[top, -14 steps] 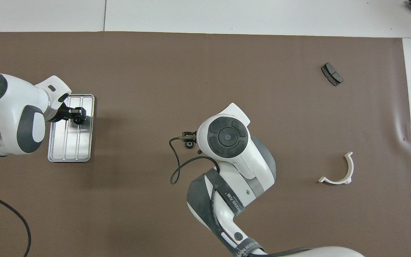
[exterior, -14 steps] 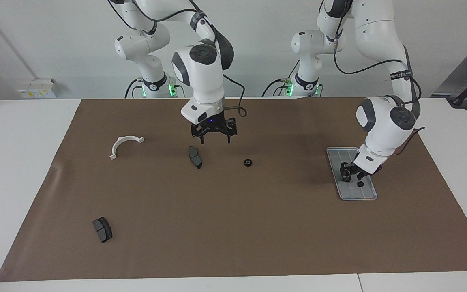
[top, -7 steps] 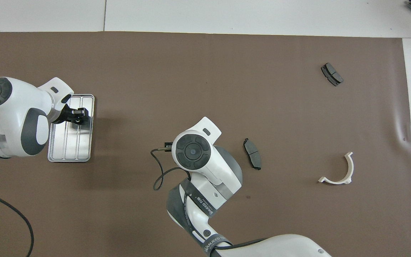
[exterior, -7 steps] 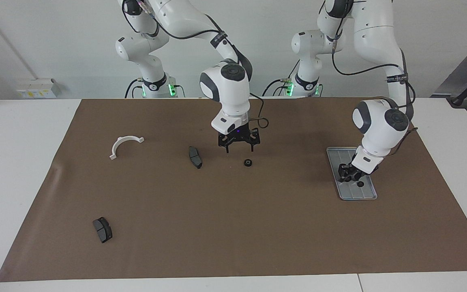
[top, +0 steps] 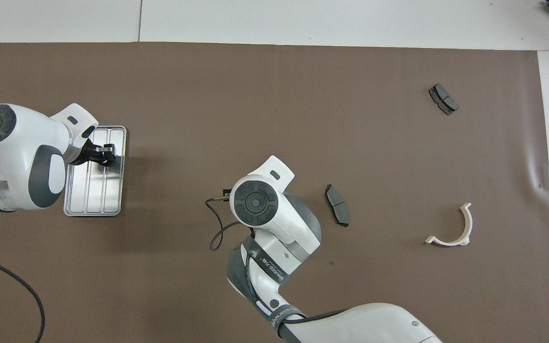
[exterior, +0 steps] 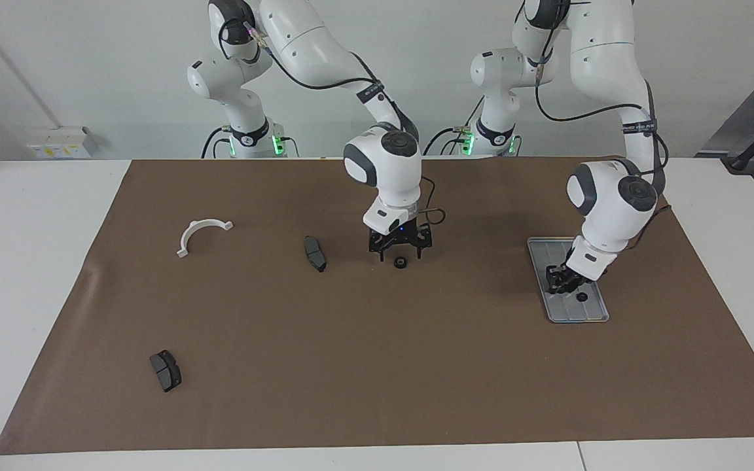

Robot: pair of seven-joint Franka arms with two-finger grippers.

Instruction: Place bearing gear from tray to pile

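Around:
- brake pad (exterior: 315,254) and white half-ring bracket (exterior: 201,232) on brown mat (exterior: 351,366), toward right arm's end of counter (exterior: 23,261)
- 2nd brake pad (exterior: 165,370) farthest from robots

Right gripper (exterior: 400,252) low over gear on mat (exterior: 400,263), fingers spread open, nothing held.

Tray (exterior: 596,314): silver, ridged, at left arm's end. Gear on tray (exterior: 582,296): small, black, round. Left gripper (exterior: 560,284) down just beside it; about half open, closing.

Overhead: both gears covered by arms. Facing view shows both.

2 gears (exterior: 400,263), 2 brake pads (exterior: 315,253), 1 bracket (exterior: 201,234), 1 tray (exterior: 590,313).
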